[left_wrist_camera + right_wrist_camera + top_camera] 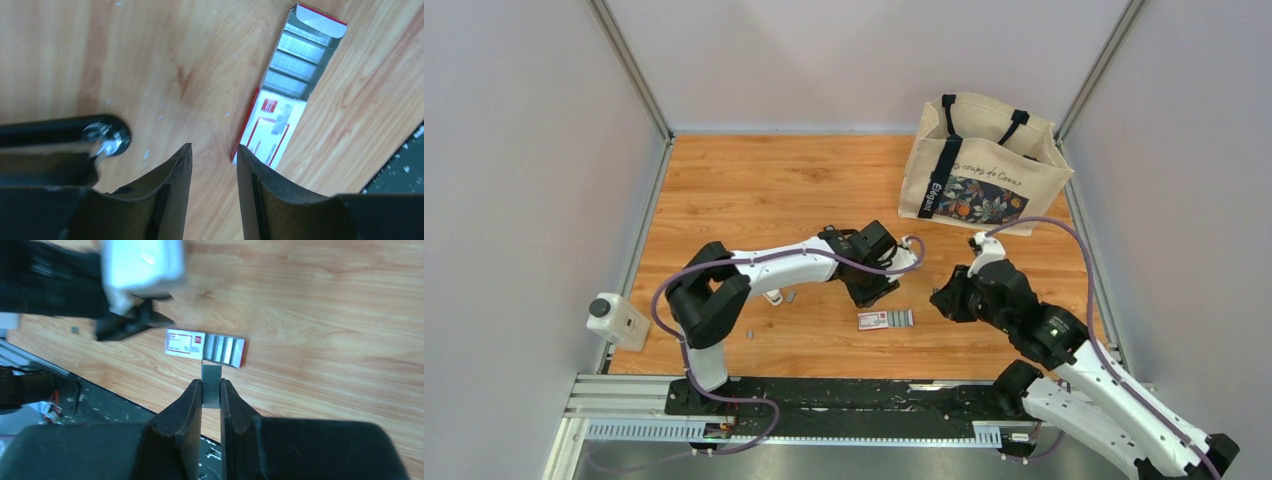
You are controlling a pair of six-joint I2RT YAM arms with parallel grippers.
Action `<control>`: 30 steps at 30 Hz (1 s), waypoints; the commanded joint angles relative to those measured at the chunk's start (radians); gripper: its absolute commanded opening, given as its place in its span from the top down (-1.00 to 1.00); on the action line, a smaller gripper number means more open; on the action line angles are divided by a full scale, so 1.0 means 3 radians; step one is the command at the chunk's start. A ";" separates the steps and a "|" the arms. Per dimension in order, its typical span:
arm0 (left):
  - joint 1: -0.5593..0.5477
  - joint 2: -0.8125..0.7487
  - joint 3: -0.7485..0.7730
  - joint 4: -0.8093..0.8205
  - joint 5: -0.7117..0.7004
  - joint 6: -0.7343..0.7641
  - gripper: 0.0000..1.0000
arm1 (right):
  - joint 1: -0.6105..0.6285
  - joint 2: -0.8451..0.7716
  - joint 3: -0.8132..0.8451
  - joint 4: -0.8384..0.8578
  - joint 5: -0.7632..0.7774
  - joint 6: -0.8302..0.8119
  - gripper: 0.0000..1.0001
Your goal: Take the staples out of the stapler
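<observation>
- While the right gripper (211, 384) is clenched on a short grey strip of staples (211, 371), the strip stands upright between its two black fingers and pokes out past their tips, over the wood of the table (325, 315)
- Just beyond the strip in the right wrist view, a small red-and-white box (186, 344) lies flat on the wood, and its open end shows grey staple rows (223, 350); whether the strip touches the box I cannot tell
- From above, the box sits in the lower middle of the frame, with the right gripper just to its right and the left gripper (214, 150) just above it, towards the centre
- The left gripper is released: its jaws stand apart with bare wood in the gap and nothing between them
- In the left wrist view the box runs from beside the right-hand fingertip up to the upper right of the frame, open end farthest away
- At the left edge of that view lies a black bar (50, 131) with a shiny rounded metal tip, resting on the wood – whether it is the stapler I cannot tell
- Two small grey bits (791, 295) lie on the wood under the left arm in the overhead view, too small to identify
- A beige tote bag (984, 170) stands upright in the upper right of the overhead frame – well apart from both grippers
</observation>
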 commanded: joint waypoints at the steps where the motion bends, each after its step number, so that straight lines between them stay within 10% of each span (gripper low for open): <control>1: 0.0323 -0.0555 0.0304 -0.0253 -0.0026 0.0031 0.03 | 0.0024 0.0456 -0.0105 0.0342 -0.0138 -0.0121 0.70; 5: 0.0793 -0.1066 0.0452 -0.0575 0.0244 0.0062 -0.61 | 0.0100 0.1020 -0.0049 0.0459 -0.0174 -0.0137 0.84; 11: 0.1417 -0.1777 0.0284 -0.0698 0.0475 0.0128 -0.63 | 0.0468 0.1720 0.0130 0.0587 0.0086 -0.0024 0.87; 30: 0.1602 -0.2233 -0.0044 -0.0857 0.0393 0.0226 -0.67 | 0.0775 0.2585 0.0534 0.0669 0.0383 0.0211 0.82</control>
